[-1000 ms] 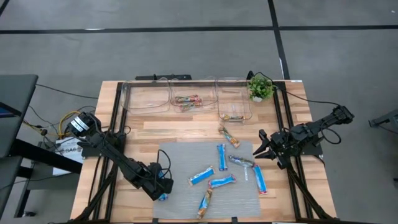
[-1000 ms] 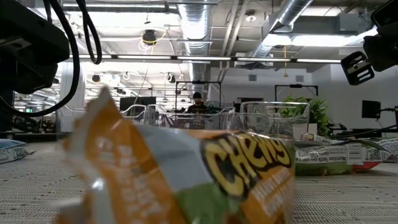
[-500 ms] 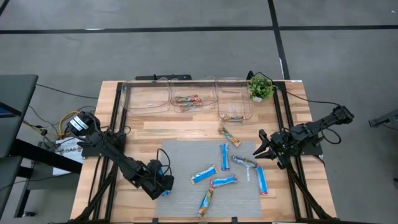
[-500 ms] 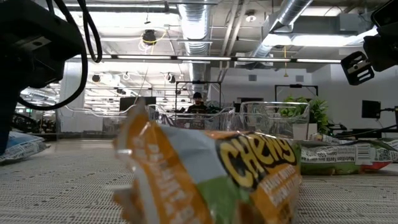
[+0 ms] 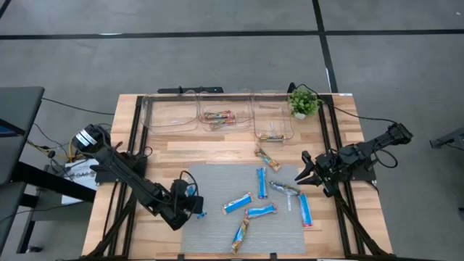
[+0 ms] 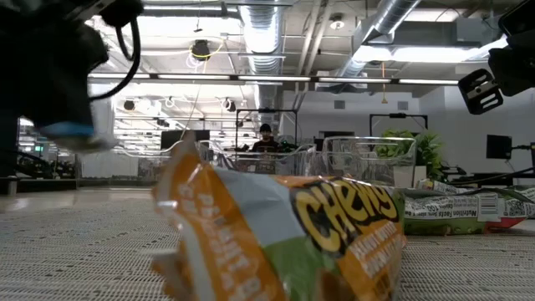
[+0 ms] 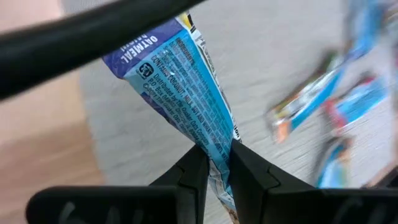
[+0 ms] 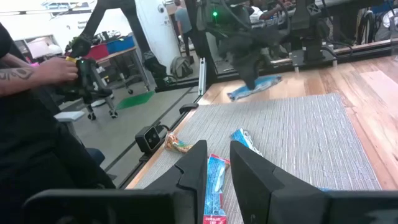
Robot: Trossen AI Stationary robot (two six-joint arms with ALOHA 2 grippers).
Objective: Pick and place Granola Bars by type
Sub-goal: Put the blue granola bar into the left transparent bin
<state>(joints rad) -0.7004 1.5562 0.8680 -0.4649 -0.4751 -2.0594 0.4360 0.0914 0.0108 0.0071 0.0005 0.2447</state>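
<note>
We lift a blue bar [image 7: 186, 93] in the left gripper [image 7: 214, 163]; right gripper [image 5: 303, 174] slightly open, empty; seven bars [image 5: 259, 211] unsorted.

Mat [image 5: 217, 181]: centre of the worktop's near half.
My bar [image 7: 186, 81]: above the mat's left edge.
Loose bars [image 5: 259, 212]: mat's right half.
Bins [image 5: 217, 112]: along the far edge.

Robotics lab or workshop. Exposed ceiling ducts [image 6: 259, 25] and strip lights upper frame in low view; grey concrete floor [image 5: 217, 65] around the wooden table [image 5: 217, 148]. Person [image 8: 25, 74] at a bench, left of right wrist view.
</note>
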